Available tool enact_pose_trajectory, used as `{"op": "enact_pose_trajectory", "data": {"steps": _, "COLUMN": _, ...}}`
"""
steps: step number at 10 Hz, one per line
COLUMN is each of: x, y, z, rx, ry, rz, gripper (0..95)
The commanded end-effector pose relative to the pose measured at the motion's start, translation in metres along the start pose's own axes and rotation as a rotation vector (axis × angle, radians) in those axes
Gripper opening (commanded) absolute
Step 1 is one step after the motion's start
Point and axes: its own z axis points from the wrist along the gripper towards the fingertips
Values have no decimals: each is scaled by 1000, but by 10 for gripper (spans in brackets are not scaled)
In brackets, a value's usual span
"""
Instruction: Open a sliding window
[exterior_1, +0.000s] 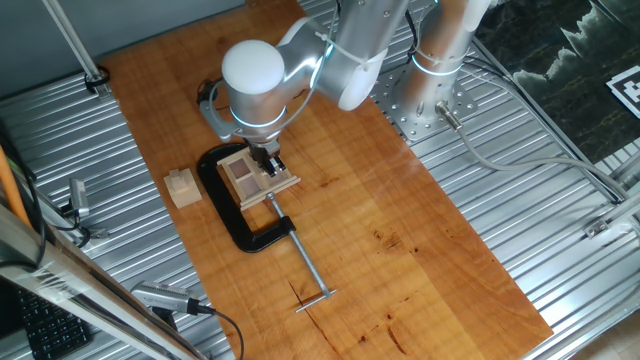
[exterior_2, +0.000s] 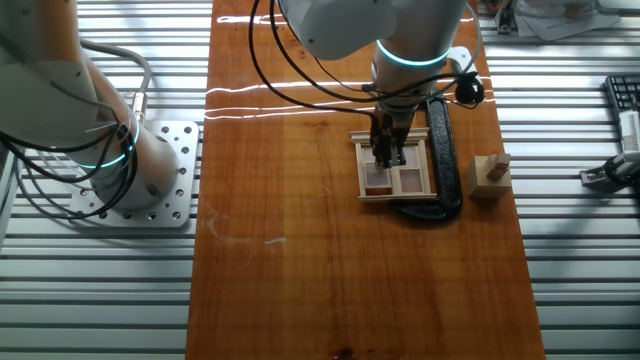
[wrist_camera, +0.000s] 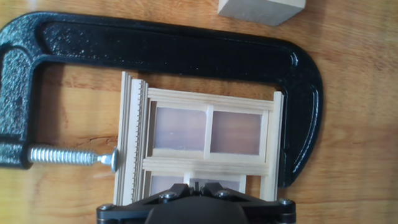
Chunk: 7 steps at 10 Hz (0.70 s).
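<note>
Fingers of the gripper (exterior_2: 388, 152) are lowered onto the window (exterior_2: 397, 170), near the middle of the frame in the other fixed view. They are being pressed together, and in the hand view the black base of the gripper (wrist_camera: 198, 186) is seen at the bottom edge.

The window (wrist_camera: 205, 144) lies flat on the table (exterior_2: 300, 250), in the centre of the hand view. It is held in the clamp (wrist_camera: 168, 46), whose black bow runs along the top and down the right side. The screw (wrist_camera: 68, 157) comes in from the left and presses on the ribbed left edge of the frame. A block (wrist_camera: 261, 9) is seen at the top edge, apart from the clamp.

As a judgement, the approach is done and contact with the sash seems to be made. An open gap is seen in the window; two panes in the upper row are visible and the lower row is mostly covered by the gripper. So the sliding itself is probably only just begun. What is left is to push the sash further along its track and then to lift the gripper away.
</note>
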Motion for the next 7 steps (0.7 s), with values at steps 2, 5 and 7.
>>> {"op": "enact_pose_trajectory", "data": {"steps": 2, "x": 0, "y": 1, "z": 1, "rx": -3, "ry": 12, "rz": -48, "gripper": 0}}
{"op": "enact_pose_trajectory", "data": {"steps": 5, "x": 0, "y": 1, "z": 1, "rx": 16, "ry": 11, "rz": -59, "gripper": 0}}
{"op": "enact_pose_trajectory", "data": {"steps": 7, "x": 0, "y": 1, "z": 1, "rx": 16, "ry": 10, "rz": -58, "gripper": 0}}
